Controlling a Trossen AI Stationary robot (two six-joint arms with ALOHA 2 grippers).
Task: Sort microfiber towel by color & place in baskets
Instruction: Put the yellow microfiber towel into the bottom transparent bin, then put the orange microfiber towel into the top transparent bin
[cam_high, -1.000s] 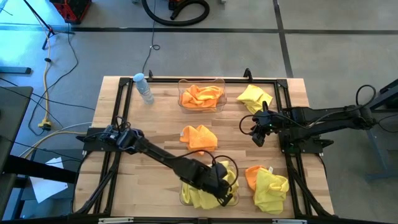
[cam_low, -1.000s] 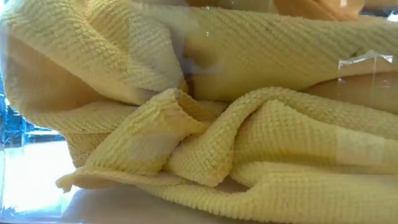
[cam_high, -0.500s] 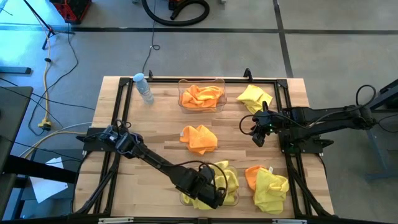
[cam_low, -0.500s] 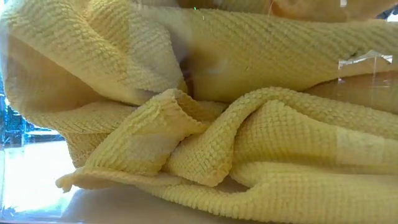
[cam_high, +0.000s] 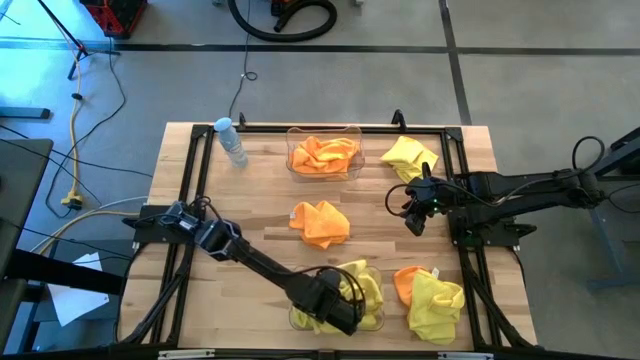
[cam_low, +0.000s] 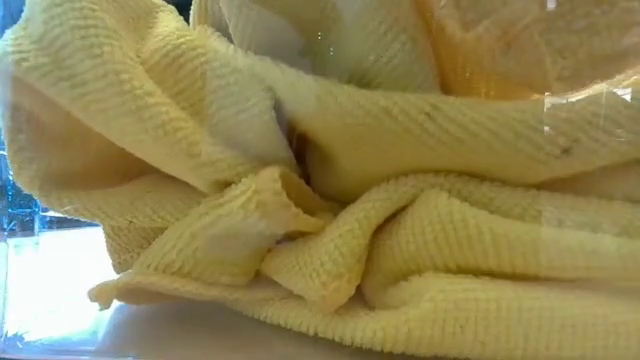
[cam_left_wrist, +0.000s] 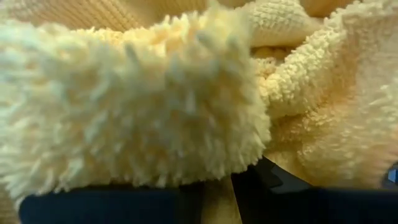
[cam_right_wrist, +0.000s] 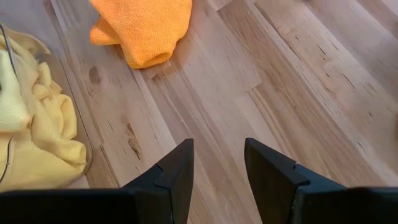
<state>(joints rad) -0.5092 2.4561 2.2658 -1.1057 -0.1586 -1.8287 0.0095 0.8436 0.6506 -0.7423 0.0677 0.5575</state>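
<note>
Water bottle (cam_high: 232, 141) stands at the far left of the table (cam_high: 260, 190), not part of the job. Left gripper (cam_high: 335, 310) is down in the near basket (cam_high: 372, 322), buried in yellow towels (cam_high: 362, 285); over the last second it slid from the basket's right side toward its left edge, and the low view shows the pile pressed down and re-folded. Its claw is nearly closed, but can't tell whether it holds cloth; the wrist view is all yellow fluff. Probably tamping or letting go of a yellow towel.

Mid-table: loose orange towel (cam_high: 320, 221); far basket (cam_high: 324, 133) holds orange ones.

To the right, a loose yellow towel (cam_high: 409, 156) and a mixed orange-yellow heap (cam_high: 430, 298) remain unsorted. Right gripper (cam_high: 414, 221) hangs over bare wood, fingers apart, empty, unmoved.
</note>
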